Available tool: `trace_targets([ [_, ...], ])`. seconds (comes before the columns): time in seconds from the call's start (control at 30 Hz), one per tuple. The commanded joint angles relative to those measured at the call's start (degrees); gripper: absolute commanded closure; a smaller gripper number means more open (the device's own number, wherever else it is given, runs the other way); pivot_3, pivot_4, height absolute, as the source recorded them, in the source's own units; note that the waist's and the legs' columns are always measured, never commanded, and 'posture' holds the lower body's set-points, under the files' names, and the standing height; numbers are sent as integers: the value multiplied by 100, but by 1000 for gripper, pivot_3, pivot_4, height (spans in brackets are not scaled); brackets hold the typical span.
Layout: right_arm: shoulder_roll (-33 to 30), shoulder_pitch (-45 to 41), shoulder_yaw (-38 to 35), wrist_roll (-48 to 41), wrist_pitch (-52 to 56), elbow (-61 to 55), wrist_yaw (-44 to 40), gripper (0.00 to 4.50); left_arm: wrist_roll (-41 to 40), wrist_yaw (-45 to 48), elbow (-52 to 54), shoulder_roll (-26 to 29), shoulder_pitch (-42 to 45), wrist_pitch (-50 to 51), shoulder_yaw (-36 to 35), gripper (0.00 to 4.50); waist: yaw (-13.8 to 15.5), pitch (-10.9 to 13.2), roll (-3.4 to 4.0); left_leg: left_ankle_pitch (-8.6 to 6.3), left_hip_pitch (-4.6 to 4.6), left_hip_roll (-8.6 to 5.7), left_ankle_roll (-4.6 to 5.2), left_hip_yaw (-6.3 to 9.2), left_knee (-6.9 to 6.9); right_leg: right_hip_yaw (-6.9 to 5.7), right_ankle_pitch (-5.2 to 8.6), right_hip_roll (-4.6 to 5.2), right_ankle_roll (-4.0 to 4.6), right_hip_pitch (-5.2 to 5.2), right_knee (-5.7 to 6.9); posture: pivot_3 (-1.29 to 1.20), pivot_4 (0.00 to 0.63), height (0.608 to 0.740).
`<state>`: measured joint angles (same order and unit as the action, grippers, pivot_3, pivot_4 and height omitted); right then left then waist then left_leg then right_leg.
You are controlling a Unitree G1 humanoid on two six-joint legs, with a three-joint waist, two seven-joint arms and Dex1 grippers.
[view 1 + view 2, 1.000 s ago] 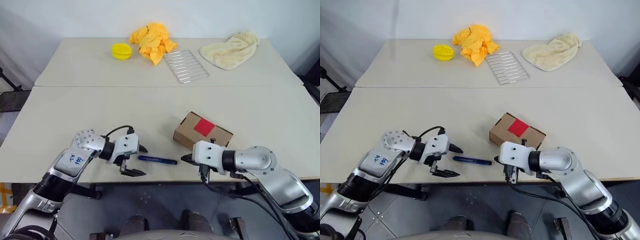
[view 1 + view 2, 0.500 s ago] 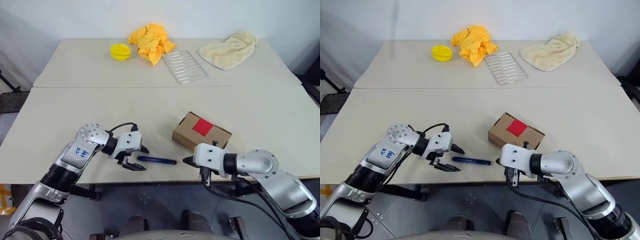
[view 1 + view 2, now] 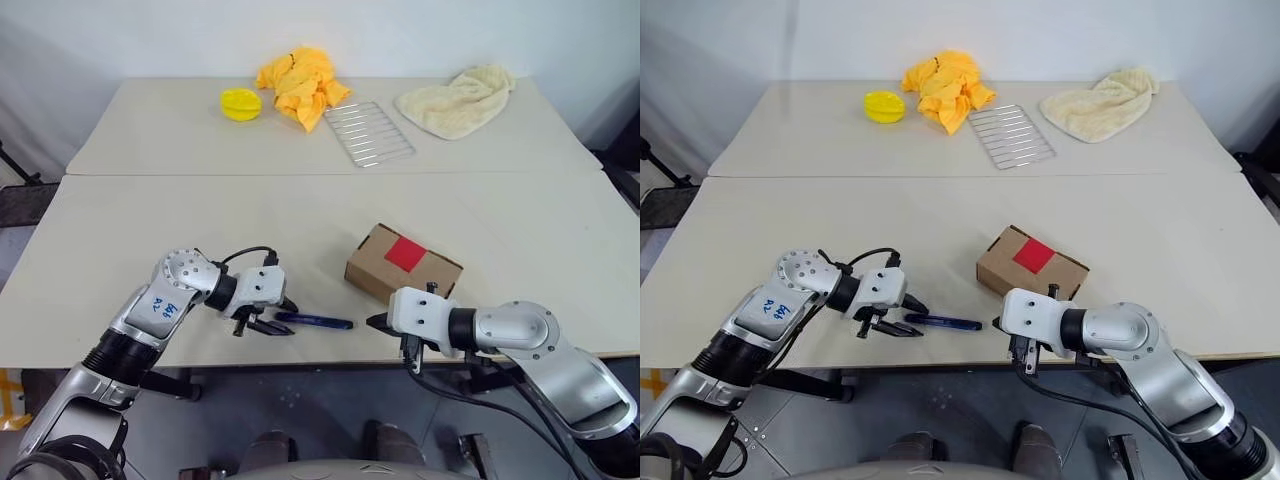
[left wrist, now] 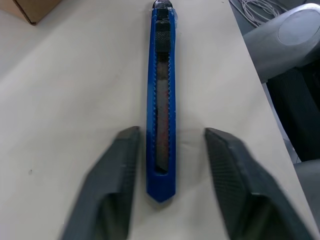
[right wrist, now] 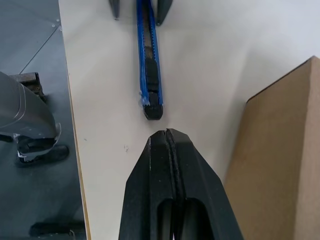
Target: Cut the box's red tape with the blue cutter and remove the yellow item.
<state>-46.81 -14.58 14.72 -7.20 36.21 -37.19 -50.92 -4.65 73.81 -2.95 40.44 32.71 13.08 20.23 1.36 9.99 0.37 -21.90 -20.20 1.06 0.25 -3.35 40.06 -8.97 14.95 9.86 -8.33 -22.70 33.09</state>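
We've blue cutter [image 4: 160,95] flat on desk [image 3: 300,215], long axis running betw. left gripper [image 4: 172,167] fingers; jaws apart, nothing gripped yet. Right gripper [image 5: 167,137] clenched, empty, at cutter's far tip.

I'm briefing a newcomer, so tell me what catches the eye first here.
The slim blue cutter lies near the table's front edge, its end between the left gripper's open black fingers. Beside it sits the small brown cardboard box with its red tape patch, and the right gripper points shut at the cutter's other end.
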Motion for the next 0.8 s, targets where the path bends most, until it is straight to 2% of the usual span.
trace_targets([
  [0.03, -70, 7, -183, -61, -30, -275, 13, 4500, 287, 88, -139, -30, -298, 47, 395, 2517, 0, 0, 0, 0, 0, 0, 0, 0, 0, 0, 0, 0, 0, 0, 0, 0, 150, 740],
  [0.27, -100, 29, -195, -66, -21, -331, 11, 4500, 457, 58, -192, -84, -298, -100, 503, 2517, 16, -2, 0, 0, 3, 0, 0, 0, 2, 0, 0, 0, 0, 5, 0, 0, 150, 740],
  [0.33, -104, 21, -192, -70, -21, -333, 11, 4500, 466, 38, -207, -105, -289, -123, 494, 2872, 16, -5, 2, 0, 3, 0, 0, 0, 2, 0, 0, 0, 0, 6, 0, 0, 150, 740],
  [0.63, -99, -38, -193, -77, 4, -317, 15, 4500, 548, 49, -285, -134, -260, -207, 509, 2872, 24, -9, 3, 0, 9, 0, 1, 1, 5, 0, 0, 1, 0, 14, 1, 0, 150, 740],
  [0.67, -94, -44, -188, -77, 6, -315, 15, 4500, 550, 57, -281, -137, -262, -204, 512, 3257, 24, -9, 4, 0, 9, 0, 1, 1, 5, 0, 0, 1, 0, 14, 1, 0, 150, 740],
  [0.77, -83, -77, -174, -75, 2, -284, 13, 4500, 574, 31, -314, -170, -245, -205, 502, 3946, 27, -11, 5, 0, 9, 0, 1, 1, 7, 0, 0, 1, 0, 15, 2, 0, 150, 740],
  [0.8, -86, -81, -175, -74, -1, -279, 11, 4500, 579, 26, -316, -176, -245, -198, 501, 3946, 27, -11, 5, 0, 10, 0, 1, 1, 9, 0, 0, 1, 0, 15, 3, 0, 150, 740],
])
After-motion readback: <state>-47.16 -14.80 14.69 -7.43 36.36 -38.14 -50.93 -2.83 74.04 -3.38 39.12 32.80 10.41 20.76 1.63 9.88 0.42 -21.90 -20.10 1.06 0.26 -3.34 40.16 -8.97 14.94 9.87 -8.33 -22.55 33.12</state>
